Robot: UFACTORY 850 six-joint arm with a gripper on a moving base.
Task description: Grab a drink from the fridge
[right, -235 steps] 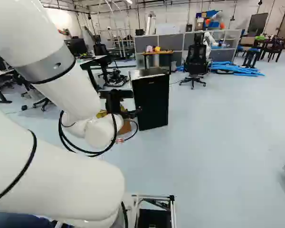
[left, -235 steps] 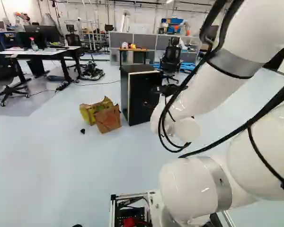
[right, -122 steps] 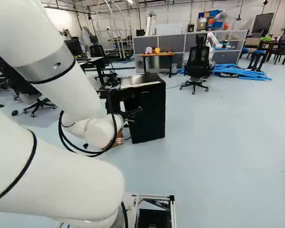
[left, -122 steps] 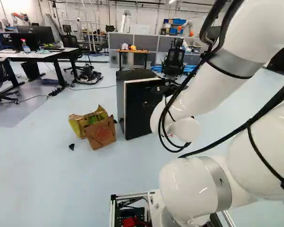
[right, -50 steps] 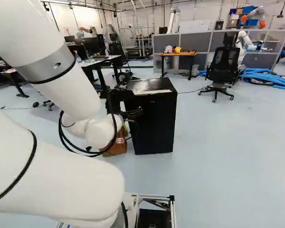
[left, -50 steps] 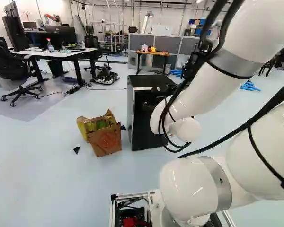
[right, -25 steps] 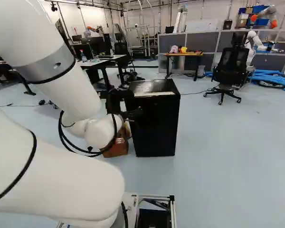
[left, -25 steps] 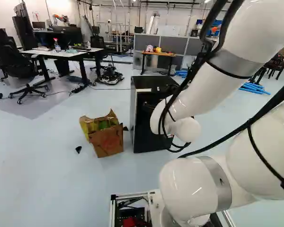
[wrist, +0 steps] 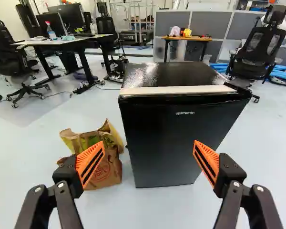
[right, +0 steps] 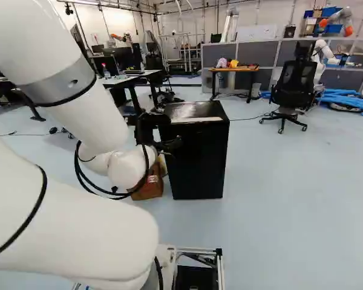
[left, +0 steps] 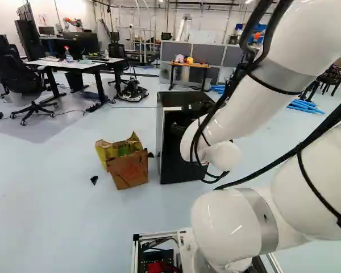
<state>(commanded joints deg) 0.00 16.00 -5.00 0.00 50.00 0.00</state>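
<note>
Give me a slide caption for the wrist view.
Open gripper facing a closed black fridge, paper bag beside it.

Bright, fairly even light in all three views. Highlights on upward surfaces suggest overhead; exact source can't be told. Wrist view: speckled glare on the fridge top [wrist: 162,74], upper center. Left base view: small hot spots on the white arm [left: 233,224], lower right; its whites nearly wash out. Right base view: fridge front goes near-black, detail crushed. Pale floor [right: 278,175] shows broad soft sheen, shadows faint. Wide-angle stretch: office chair [wrist: 260,47], upper right of wrist view, leans outward. Far background slightly soft in base views.
</note>
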